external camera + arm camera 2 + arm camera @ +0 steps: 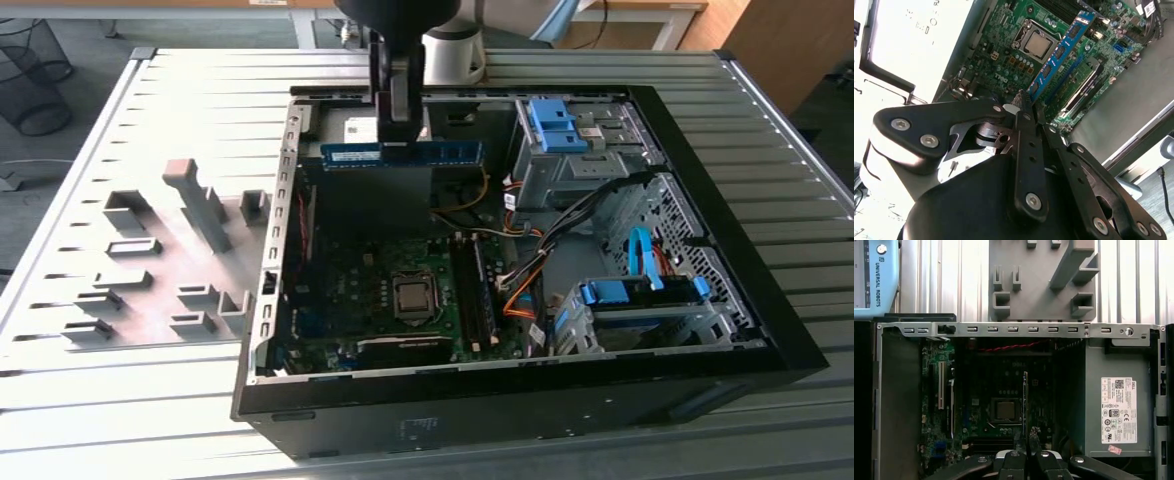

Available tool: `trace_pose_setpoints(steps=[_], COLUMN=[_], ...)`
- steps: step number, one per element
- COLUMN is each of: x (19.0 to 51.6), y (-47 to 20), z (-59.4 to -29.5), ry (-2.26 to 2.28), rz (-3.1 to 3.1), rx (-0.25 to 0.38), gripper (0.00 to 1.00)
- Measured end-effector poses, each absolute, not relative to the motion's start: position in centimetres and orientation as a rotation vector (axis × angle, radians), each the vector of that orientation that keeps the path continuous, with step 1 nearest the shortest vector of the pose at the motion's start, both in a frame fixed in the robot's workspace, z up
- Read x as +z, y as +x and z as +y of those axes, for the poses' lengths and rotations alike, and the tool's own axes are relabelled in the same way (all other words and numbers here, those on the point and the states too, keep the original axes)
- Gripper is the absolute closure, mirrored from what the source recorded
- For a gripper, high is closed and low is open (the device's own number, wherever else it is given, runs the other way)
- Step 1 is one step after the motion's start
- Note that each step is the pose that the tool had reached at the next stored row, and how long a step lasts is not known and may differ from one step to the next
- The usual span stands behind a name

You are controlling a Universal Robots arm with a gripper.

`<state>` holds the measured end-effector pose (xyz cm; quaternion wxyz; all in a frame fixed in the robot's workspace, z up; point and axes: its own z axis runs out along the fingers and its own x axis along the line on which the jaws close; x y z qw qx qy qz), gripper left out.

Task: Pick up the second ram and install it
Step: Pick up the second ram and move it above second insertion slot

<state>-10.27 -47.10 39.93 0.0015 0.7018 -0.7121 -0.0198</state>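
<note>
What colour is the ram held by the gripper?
The ram is blue; clearest in the second wrist view.

Thin blue second ram (451, 152), level, aloft in the gripper (400, 148)

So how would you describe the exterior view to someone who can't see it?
A black robot gripper holds the second ram, a thin blue stick, level over an open computer case lying on a ribbed metal table. The motherboard lies exposed below, and a grey holder rack sits on the exterior view's left.
</note>
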Motion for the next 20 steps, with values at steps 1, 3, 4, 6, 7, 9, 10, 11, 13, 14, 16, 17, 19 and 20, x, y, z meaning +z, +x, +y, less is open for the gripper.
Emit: trace_pose_setpoints(steps=[1,3,4,6,7,9,10,11,13,14,16,17,19,20], x=[39.9,39.9,39.9,39.9,39.9,39.9,39.9,39.9,39.9,39.9,39.9,39.9,39.9,39.9], y=[-10.1,-9.8,-9.7,-9.4,-9.2,-8.9,-8.8,-8.6,-8.3,-8.1,-7.8,-7.4,-6.7,-6.6], z=[-47.1,-47.1,-47.1,-47.1,-47.1,-47.1,-47.1,-47.1,-47.1,-47.1,-47.1,-47.1,-47.1,-47.1], ry=[2.203,2.203,2.203,2.203,2.203,2.203,2.203,2.203,2.203,2.203,2.203,2.203,2.203,2.203], rz=[-2.235,-2.235,-2.235,-2.235,-2.235,-2.235,-2.235,-2.235,-2.235,-2.235,-2.235,-2.235,-2.235,-2.235], rx=[-0.062,-0.062,-0.062,-0.062,-0.062,-0.062,-0.062,-0.062,-0.062,-0.062,-0.062,-0.062,-0.062,-0.062], gripper=[0.86,0.86,0.86,0.86,0.86,0.86,0.86,0.86,0.86,0.86,0.86,0.86,0.86,0.86])
